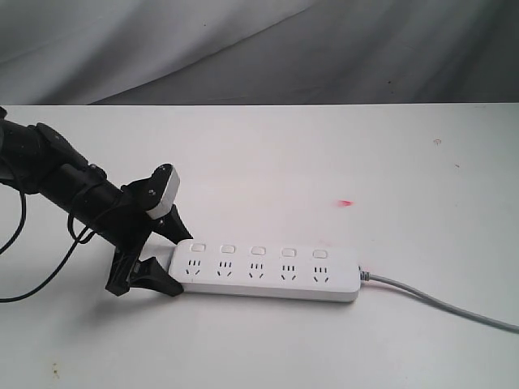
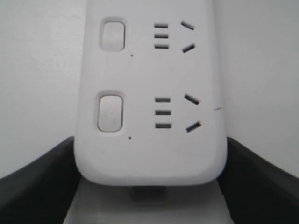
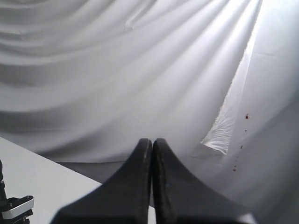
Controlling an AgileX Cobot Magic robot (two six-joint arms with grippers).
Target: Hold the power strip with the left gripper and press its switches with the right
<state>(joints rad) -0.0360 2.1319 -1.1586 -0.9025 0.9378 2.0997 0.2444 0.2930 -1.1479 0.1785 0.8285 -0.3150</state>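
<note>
The white power strip (image 1: 268, 271) lies flat on the white table, its grey cord (image 1: 438, 300) trailing off to the right. Its switches (image 1: 258, 250) run in a row above the sockets. My left gripper (image 1: 180, 263) straddles the strip's cordless end, one black wedge jaw against each long side, shut on it. In the left wrist view the strip's rounded end (image 2: 149, 93) fills the gap between the jaws of the left gripper (image 2: 149, 140), with two buttons (image 2: 110, 112) showing. My right gripper (image 3: 152, 142) is shut and empty, raised and facing the cloth backdrop, outside the exterior view.
A small red mark (image 1: 346, 203) sits on the table (image 1: 324, 154) behind the strip. Draped white cloth (image 1: 243, 49) hangs beyond the table's far edge. A thin black cable (image 1: 16, 243) loops down beside the left arm.
</note>
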